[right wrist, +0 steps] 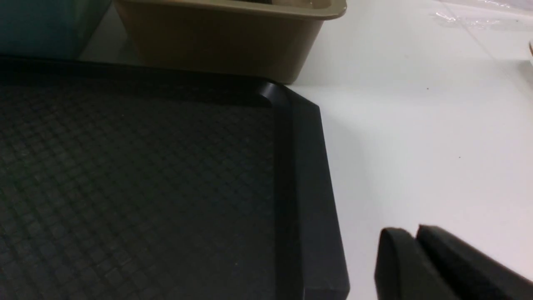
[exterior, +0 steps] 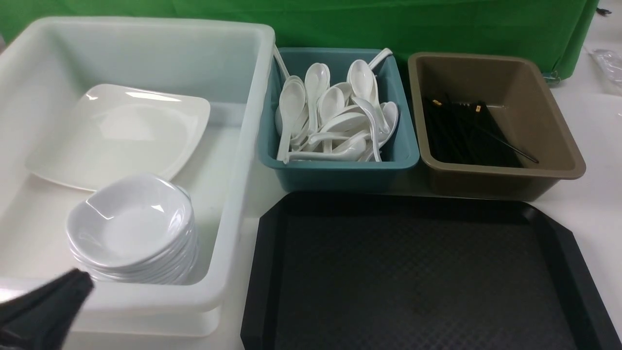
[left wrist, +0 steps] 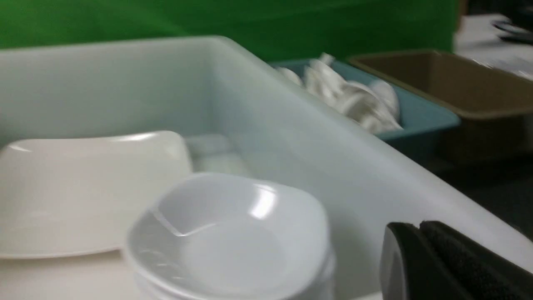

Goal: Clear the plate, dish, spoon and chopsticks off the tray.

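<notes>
The black tray (exterior: 423,272) lies bare at the front centre; its corner shows in the right wrist view (right wrist: 308,166). The large white square plate (exterior: 121,133) leans inside the white bin (exterior: 243,146), behind a stack of small white bowls (exterior: 131,228). White spoons (exterior: 335,116) fill the teal tub (exterior: 340,170). Black chopsticks (exterior: 466,131) lie in the brown tub (exterior: 559,146). My left gripper (exterior: 73,287) is shut and empty at the bin's front edge, near the bowl stack (left wrist: 229,241). My right gripper (right wrist: 416,233) is slightly open and empty over the white table beside the tray; it is out of the front view.
The two tubs stand in a row behind the tray. A green cloth (exterior: 340,19) hangs at the back. White table (right wrist: 416,125) lies to the right of the tray, with clear plastic wrap (exterior: 607,63) at the far right.
</notes>
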